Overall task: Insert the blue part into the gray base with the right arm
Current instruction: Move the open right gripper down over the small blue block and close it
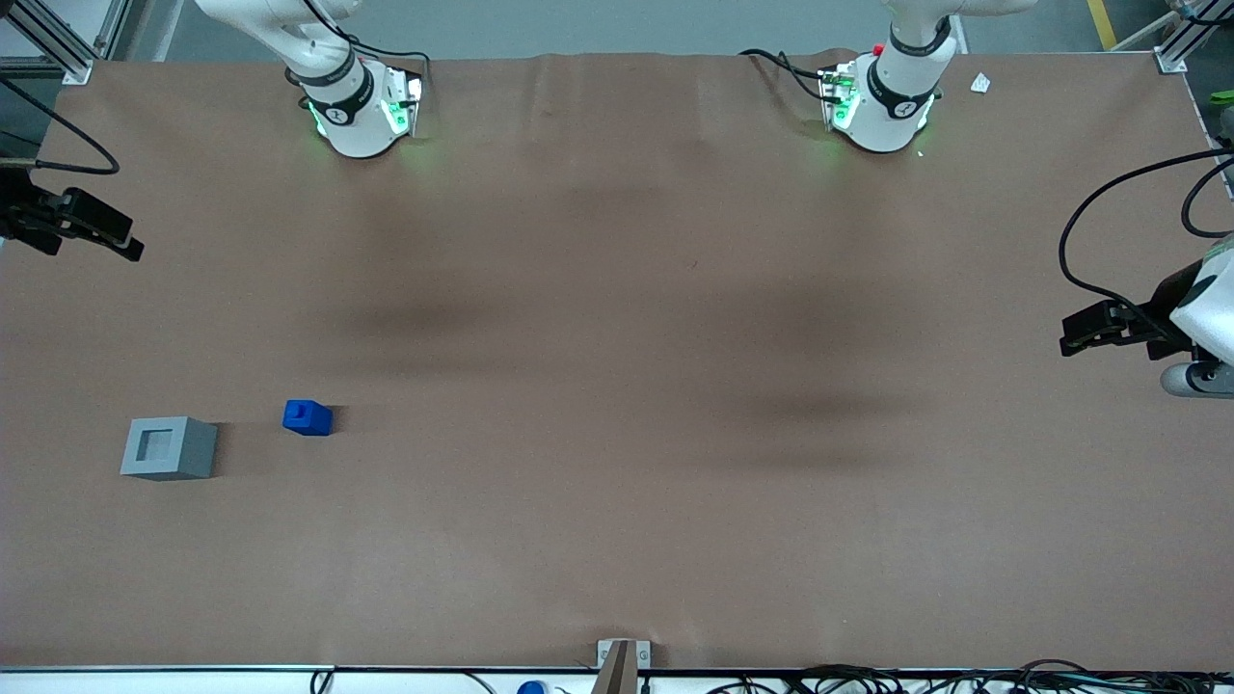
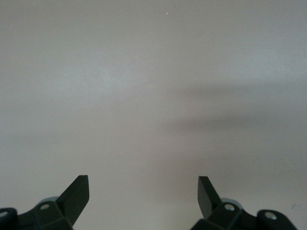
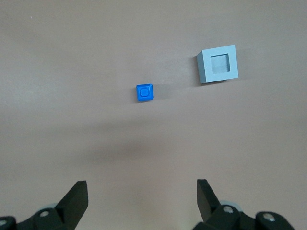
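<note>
Hovering high w/ my pincer (image 3: 142, 194) released, I'd nip the blue part (image 1: 308, 417), lower left of front view — light, stiff plastic — by its flat sides.

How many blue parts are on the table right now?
1. The blue part sits on the table beside the gray base, apart from it and slightly farther from the front camera. The gripper hangs open above, holding nothing. None appear hidden.

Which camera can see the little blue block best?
The right wrist view: the blue part shows from above, stud visible, with the open gripper high over it. The front view shows it small, beside the gray base. The left wrist view misses it.
</note>
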`<state>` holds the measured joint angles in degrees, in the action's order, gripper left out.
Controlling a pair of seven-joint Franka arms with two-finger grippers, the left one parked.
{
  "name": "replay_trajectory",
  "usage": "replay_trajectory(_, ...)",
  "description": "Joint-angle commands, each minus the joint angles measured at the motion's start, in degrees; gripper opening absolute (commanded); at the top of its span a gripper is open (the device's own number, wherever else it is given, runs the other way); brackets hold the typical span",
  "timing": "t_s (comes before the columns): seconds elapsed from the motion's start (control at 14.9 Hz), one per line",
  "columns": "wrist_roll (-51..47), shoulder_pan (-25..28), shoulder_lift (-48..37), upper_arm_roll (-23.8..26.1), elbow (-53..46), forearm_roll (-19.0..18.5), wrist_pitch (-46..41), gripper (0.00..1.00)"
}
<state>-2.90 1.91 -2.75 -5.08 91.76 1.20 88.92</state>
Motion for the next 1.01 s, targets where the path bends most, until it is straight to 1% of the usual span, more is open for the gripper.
replay_trajectory(0.0, -0.9, -0.1, -0.4, 0.3, 0.2, -0.6, -0.2, 1.00)
replay_trajectory(0.27, -0.9, -0.1, 0.7, 0.3, 0.5, -0.7, 1.9, 1.00)
replay_trajectory(0.47, -1.2, -0.4, 2.8, 0.4, 1.8, -0.8, 5.4, 1.00)
replay_trajectory(0.61, -1.1, -0.5, 2.8, 0.4, 6.7, -0.8, 10.8, 1.00)
replay_trajectory(0.81, -1.0, -0.8, 3.0, 0.4, 15.9, -0.8, 23.0, 1.00)
replay_trajectory(0.94, -0.7, -0.7, 3.7, 0.4, 19.8, -0.8, 28.7, 1.00)
